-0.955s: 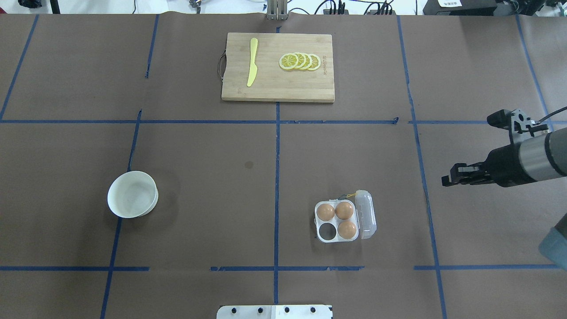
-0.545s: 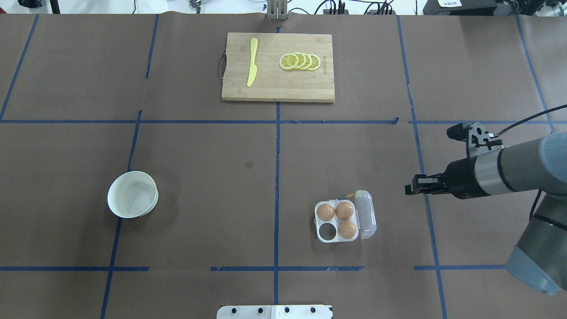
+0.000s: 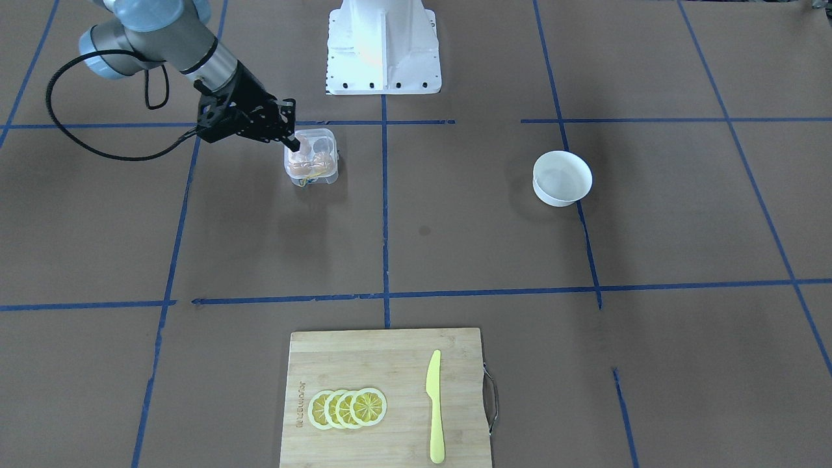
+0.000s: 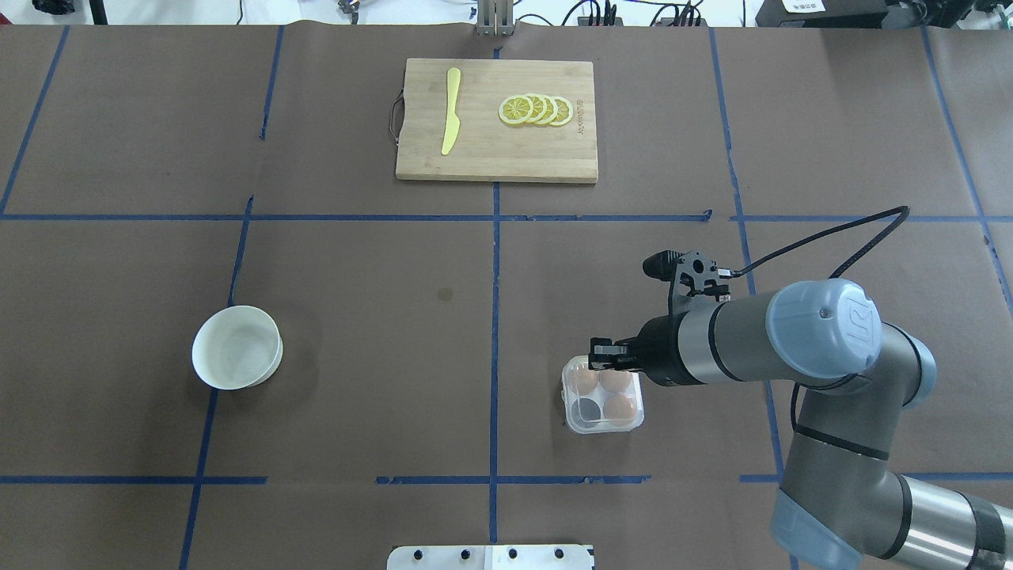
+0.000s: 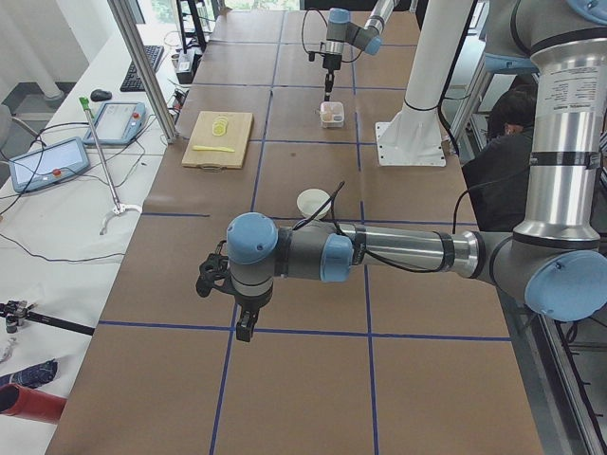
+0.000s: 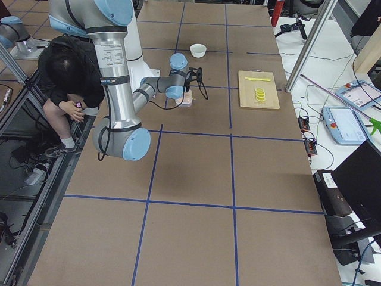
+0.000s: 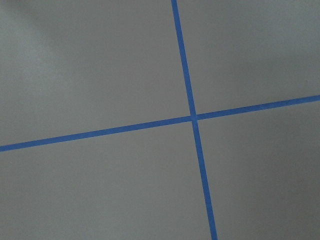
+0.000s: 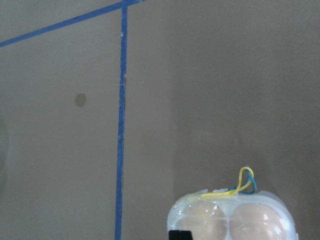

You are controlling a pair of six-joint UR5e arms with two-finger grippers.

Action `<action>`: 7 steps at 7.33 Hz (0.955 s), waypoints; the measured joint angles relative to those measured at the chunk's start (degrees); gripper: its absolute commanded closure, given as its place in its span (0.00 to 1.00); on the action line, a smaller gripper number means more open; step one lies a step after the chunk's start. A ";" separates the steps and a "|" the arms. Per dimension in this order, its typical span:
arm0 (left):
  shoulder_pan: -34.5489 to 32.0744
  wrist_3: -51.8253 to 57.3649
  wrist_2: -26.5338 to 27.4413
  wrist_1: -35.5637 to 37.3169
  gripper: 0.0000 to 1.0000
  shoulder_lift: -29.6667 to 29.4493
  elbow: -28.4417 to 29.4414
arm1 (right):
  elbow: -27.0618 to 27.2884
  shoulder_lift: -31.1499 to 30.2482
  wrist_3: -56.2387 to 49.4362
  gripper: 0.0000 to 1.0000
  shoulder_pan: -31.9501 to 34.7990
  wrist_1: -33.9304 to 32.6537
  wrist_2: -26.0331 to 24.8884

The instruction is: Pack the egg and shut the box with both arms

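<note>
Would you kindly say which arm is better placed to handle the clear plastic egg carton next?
Right: the right pincer is at the edge of the clear-plastic egg carton, while the left pincer hangs far off, past the round white bowl.

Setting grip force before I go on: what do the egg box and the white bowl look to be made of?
Egg box: thin clear plastic, glossy; the eggs show through its lid. White bowl: smooth, plain white with a soft sheen, either ceramic or hard plastic; the look leaves that open.
</note>
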 measured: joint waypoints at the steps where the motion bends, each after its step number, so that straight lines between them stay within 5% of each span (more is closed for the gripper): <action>1: 0.00 0.02 -0.29 0.01 0.00 0.00 0.00 | 0.17 0.32 0.02 0.78 0.21 -0.86 0.04; 4: 0.00 0.03 -0.62 -0.06 0.00 0.00 0.01 | 0.55 -2.83 -2.77 0.75 7.26 -4.43 5.14; 7: 0.25 0.05 -0.48 -0.05 0.00 0.01 0.30 | -0.19 -9.94 -24.88 0.75 21.98 -14.61 12.38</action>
